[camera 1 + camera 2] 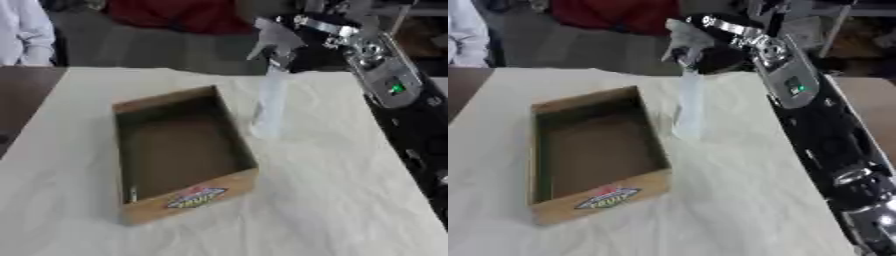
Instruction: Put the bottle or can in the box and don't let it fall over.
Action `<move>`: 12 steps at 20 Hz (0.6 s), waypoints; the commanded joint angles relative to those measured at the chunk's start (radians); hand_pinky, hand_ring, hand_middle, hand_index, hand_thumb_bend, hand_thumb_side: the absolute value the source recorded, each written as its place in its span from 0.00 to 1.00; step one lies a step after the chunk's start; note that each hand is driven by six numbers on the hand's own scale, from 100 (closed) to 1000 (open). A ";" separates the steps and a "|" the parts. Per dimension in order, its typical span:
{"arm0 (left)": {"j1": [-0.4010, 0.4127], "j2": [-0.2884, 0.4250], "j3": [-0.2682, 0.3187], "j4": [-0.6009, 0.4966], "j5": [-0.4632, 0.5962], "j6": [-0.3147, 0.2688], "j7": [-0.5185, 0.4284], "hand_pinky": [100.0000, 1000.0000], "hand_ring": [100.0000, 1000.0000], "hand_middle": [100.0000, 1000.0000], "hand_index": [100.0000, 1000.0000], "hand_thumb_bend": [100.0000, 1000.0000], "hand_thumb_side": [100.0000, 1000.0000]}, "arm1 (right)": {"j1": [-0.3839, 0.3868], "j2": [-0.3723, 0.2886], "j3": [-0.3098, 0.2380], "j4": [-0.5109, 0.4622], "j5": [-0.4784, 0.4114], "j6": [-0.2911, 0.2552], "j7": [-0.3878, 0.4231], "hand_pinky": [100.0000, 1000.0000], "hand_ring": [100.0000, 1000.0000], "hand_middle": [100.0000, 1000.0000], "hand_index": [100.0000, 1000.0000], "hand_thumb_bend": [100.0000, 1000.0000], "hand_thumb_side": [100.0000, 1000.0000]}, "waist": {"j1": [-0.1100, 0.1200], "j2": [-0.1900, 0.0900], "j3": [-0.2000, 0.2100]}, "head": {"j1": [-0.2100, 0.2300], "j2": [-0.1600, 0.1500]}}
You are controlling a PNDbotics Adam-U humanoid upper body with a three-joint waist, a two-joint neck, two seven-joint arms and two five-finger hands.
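Observation:
A tall, pale, see-through bottle [269,107] stands upright on the white table, just right of the box's far right corner. My right hand [278,42] comes in from the upper right and is open at the bottle's top. The open cardboard box [185,200] lies left of the bottle, empty inside, with a coloured label on its near wall. My left hand shows in neither view.
The white cloth-covered table [332,200] spreads round the box. My right arm [815,115] runs down the right side of the table. A dark surface [22,95] borders the table at the left. One person is beyond the far left corner.

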 commanded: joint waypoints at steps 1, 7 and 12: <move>-0.010 0.010 -0.001 -0.011 -0.001 -0.001 -0.006 0.59 0.77 0.73 0.80 0.22 0.48 | -0.029 -0.012 -0.001 -0.010 0.008 0.003 -0.014 0.85 0.85 0.90 0.84 0.00 0.09 | 0.001 -0.012 0.002 | -0.003 -0.004; -0.009 0.009 -0.001 -0.010 -0.002 0.001 -0.011 0.59 0.77 0.73 0.79 0.22 0.49 | -0.031 -0.008 0.003 -0.008 0.021 0.009 -0.030 0.85 0.79 0.84 0.82 0.00 0.08 | -0.001 -0.008 0.003 | -0.004 -0.006; -0.009 0.009 0.000 -0.011 -0.002 0.000 -0.011 0.59 0.77 0.73 0.79 0.22 0.49 | -0.033 -0.005 0.006 -0.005 0.041 0.011 -0.027 0.81 0.72 0.75 0.76 0.00 0.00 | -0.001 -0.007 0.004 | -0.006 -0.006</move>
